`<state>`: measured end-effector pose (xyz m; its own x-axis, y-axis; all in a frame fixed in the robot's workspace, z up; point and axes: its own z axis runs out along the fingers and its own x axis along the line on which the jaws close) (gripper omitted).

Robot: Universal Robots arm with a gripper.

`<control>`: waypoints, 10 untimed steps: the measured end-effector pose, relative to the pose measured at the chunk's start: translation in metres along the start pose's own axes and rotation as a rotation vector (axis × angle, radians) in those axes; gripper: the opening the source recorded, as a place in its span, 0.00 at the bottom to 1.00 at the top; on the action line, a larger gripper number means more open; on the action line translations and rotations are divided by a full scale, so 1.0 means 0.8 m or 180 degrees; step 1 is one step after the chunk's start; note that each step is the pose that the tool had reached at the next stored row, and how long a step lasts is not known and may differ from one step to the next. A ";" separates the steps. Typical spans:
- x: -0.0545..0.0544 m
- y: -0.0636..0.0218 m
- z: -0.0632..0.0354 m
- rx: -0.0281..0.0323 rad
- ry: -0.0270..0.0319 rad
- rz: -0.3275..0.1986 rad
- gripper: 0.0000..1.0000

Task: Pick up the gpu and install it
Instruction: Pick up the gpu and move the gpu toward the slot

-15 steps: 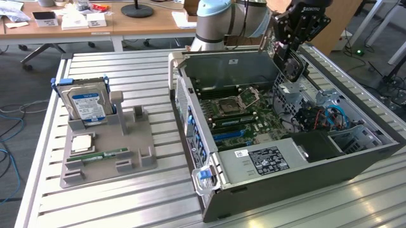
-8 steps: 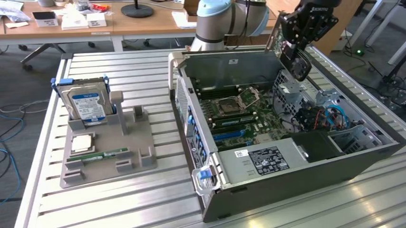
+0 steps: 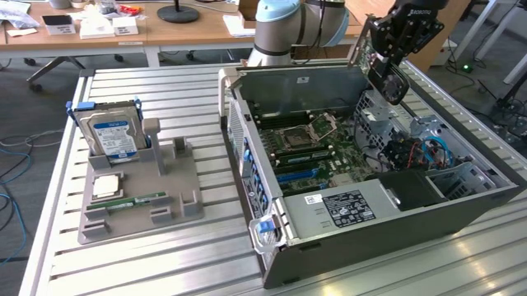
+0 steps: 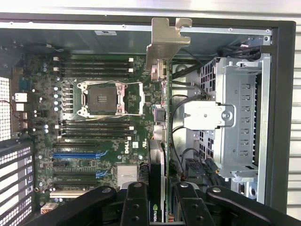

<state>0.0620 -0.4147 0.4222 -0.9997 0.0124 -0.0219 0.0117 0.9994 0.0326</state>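
Noted black two-fingered end effector [image 3: 385,61] pinching the gpu [image 3: 392,85], a thin flat rectangular card of green circuit board with a black shroud and a silver metal end bracket. Located gpu above the open grey metal computer case [image 3: 461,209], over the side holding the silver perforated drive cage [image 3: 374,117], hanging edge-down. Could not tell from the exterior view the height of the card's lower edge over the case floor. Checked wrist view: saw end effector [image 4: 162,214] with black fingers [image 4: 134,207] pressed against both faces of gpu [image 4: 162,155], gripping it near the middle. Saw the card edge-on there, bracket end toward one outer wall of the case, running along the gap between the green motherboard [image 4: 94,141] and the drive cage [image 4: 240,117]. Recorded gpu apart from the blue expansion slots [image 4: 77,154] of the motherboard, not seated in any. Recorded also, inside the case, the square metal processor socket [image 4: 101,98] well apart from the card. Outside the case, beside it on the slatted aluminium surface [image 3: 165,265], logged a grey plastic holder tray [image 3: 174,179] carrying an upright thick silver hard drive with blue label [image 3: 115,132], a narrow green RAM stick [image 3: 136,201] lying flat and a small square silver chip [image 3: 107,186].
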 end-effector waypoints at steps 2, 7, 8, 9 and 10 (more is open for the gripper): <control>-0.001 0.000 0.000 0.0000 0.0000 0.0000 0.26; -0.005 0.000 0.000 0.0000 0.0000 0.0000 0.26; -0.005 0.000 0.000 0.0000 0.0000 0.0000 0.26; -0.005 -0.001 0.000 0.0001 0.0000 0.0000 0.26; -0.005 -0.001 0.000 0.0000 0.0000 0.0000 0.26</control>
<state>0.0662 -0.4157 0.4222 -0.9997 0.0124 -0.0218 0.0117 0.9994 0.0325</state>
